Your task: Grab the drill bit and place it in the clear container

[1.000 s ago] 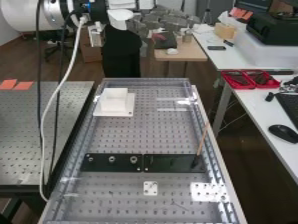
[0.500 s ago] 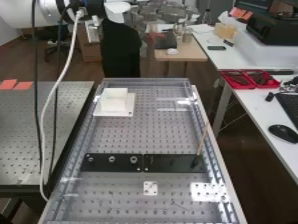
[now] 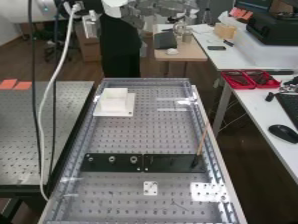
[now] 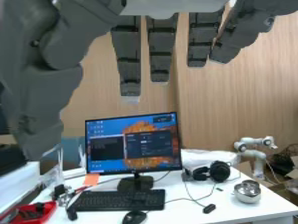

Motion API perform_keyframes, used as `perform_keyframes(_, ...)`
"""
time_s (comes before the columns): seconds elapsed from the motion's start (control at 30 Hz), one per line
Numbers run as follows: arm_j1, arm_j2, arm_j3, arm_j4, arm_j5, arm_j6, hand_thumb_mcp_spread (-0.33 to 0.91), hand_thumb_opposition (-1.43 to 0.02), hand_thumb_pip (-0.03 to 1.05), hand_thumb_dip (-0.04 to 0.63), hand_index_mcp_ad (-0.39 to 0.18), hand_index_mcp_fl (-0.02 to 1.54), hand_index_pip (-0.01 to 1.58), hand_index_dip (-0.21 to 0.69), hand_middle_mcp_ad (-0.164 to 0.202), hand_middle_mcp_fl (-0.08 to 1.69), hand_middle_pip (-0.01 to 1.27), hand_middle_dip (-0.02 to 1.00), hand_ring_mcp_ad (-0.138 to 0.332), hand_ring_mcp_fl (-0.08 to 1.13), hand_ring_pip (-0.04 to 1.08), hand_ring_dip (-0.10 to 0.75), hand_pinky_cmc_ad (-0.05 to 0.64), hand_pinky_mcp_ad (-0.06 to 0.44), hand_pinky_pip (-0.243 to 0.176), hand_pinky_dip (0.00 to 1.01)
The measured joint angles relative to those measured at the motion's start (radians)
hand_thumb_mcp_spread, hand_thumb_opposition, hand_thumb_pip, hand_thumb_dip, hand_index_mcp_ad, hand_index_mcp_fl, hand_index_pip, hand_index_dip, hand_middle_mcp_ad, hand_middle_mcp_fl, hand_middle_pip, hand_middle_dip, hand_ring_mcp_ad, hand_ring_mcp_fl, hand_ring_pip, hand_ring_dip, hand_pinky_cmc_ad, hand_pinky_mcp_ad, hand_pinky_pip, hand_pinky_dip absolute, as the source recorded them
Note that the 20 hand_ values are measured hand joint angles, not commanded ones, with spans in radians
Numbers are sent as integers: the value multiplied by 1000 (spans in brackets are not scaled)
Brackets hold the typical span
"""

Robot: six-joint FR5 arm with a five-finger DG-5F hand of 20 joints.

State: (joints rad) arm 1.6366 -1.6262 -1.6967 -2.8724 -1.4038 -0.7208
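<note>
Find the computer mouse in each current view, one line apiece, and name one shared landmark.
High view: the mouse lies toward the right edge, on the white table, beside the keyboard.
Wrist view: the mouse lies beside the keyboard, on the white table.
Shared landmark: the keyboard.

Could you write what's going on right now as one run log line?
hand: open, straight fingers, empty | thin brown stick: tilted, over black plate | white block: farther along bench | drill bit: cannot tell which

The hand (image 3: 154, 7) rose at the high view's top edge, uncovering more of the wooden table (image 3: 181, 52) behind, while the arm (image 3: 41, 10) and white cable (image 3: 58, 75) shifted slightly up and left.
</note>
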Motion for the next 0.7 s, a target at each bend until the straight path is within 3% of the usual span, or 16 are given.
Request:
perform_keyframes(0.13,7,16,-11,7,7,-4,271,-668,269,103,-47,321,35,559,59,222,106,255,180,51,112,84,286,126,-86,197)
perform_keyframes(0.2,12,23,-20,9,16,-12,241,-648,255,84,-7,305,37,525,63,220,106,257,180,47,112,84,286,131,-86,199)
perform_keyframes(0.3,17,36,-37,21,25,-34,211,-653,251,51,2,291,45,459,66,222,120,246,202,45,110,84,302,136,-86,202)
perform_keyframes(0.57,37,83,-72,38,78,-61,175,-665,251,33,9,309,66,422,91,302,126,243,211,68,108,84,354,164,-82,215)
perform_keyframes(0.6,37,84,-73,36,82,-61,175,-663,251,30,9,309,66,421,89,302,124,239,215,68,120,84,360,187,-75,211)
perform_keyframes(0.7,35,85,-74,35,38,-58,176,-663,251,30,16,328,66,419,89,298,126,237,234,65,126,84,365,185,-80,211)
